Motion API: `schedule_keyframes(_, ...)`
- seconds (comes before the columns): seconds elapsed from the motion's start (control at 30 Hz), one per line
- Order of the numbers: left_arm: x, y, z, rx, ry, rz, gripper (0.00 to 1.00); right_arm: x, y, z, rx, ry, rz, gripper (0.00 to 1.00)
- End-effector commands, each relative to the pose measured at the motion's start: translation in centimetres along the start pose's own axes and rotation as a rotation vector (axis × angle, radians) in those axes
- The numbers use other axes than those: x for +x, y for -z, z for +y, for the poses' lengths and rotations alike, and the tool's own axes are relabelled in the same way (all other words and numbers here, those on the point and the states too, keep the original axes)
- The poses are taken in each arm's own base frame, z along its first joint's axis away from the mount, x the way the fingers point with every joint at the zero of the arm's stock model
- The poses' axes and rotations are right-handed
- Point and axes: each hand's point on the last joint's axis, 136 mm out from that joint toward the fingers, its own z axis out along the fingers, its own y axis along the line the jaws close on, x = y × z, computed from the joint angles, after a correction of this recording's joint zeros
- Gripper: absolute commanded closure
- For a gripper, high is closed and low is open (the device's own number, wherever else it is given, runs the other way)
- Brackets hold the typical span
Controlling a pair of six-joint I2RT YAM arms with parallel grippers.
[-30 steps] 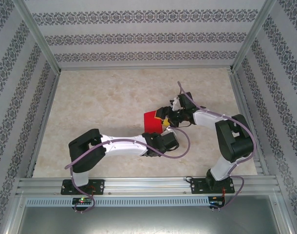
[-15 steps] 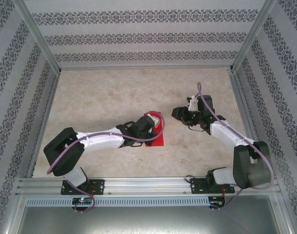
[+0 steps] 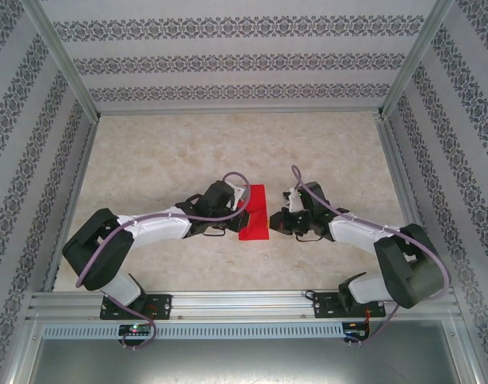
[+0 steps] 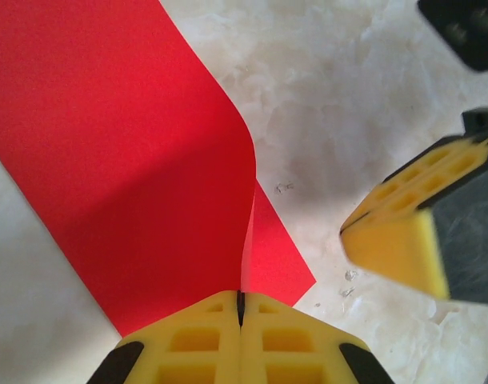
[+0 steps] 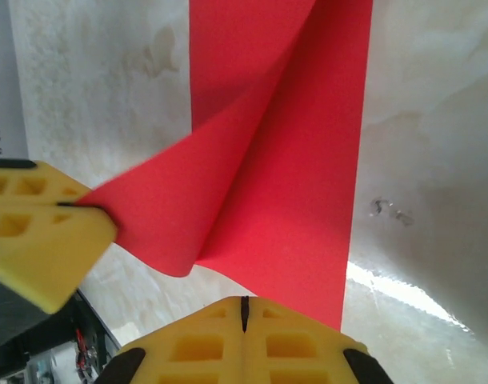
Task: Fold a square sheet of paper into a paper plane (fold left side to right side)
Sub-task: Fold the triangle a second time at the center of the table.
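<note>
**A:** Top view. The red sheet (image 3: pixel 254 214) lies on the bench (image 3: pixel 164 152) as a narrow strip. Its long axis runs away from the bases, between the left arm (image 3: pixel 160 228) and the right arm (image 3: pixel 356 230). Which is nearer?

**B:** The left. Its wrist is at the strip's left edge; the right wrist is just beside the right edge.

**A:** Left wrist view?

**B:** The left fingers (image 4: pixel 196 344) are pressed together, pinching a raised edge of the sheet. The flap curls over the flat layer. The right fingers (image 4: pixel 396 240) sit to the right over bare bench, apart from the paper.

**A:** Right wrist view?

**B:** The right fingers (image 5: pixel 196 344) are pressed together with nothing visible between them. The sheet lies straight ahead, its flap corner pinched in the left fingers. Judgement: the flap must travel rightward, across the long axis, towards the right fingers.
</note>
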Motion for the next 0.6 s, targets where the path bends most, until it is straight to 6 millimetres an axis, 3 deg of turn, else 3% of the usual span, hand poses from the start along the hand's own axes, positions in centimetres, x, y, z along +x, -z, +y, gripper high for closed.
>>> schedule_keyframes(0.0, -0.8, 0.5, 0.2, 0.017, 0.017, -0.029, 1.00, 0.1, -0.9, -0.2, 0.021, 0.004, 0.000, 1.00)
schedule_keyframes(0.57, 0.3, -0.9, 2.9, -0.050, 0.015, 0.045, 1.00, 2.0, -2.5, -3.5, 0.163, -0.027, 0.093, 1.00)
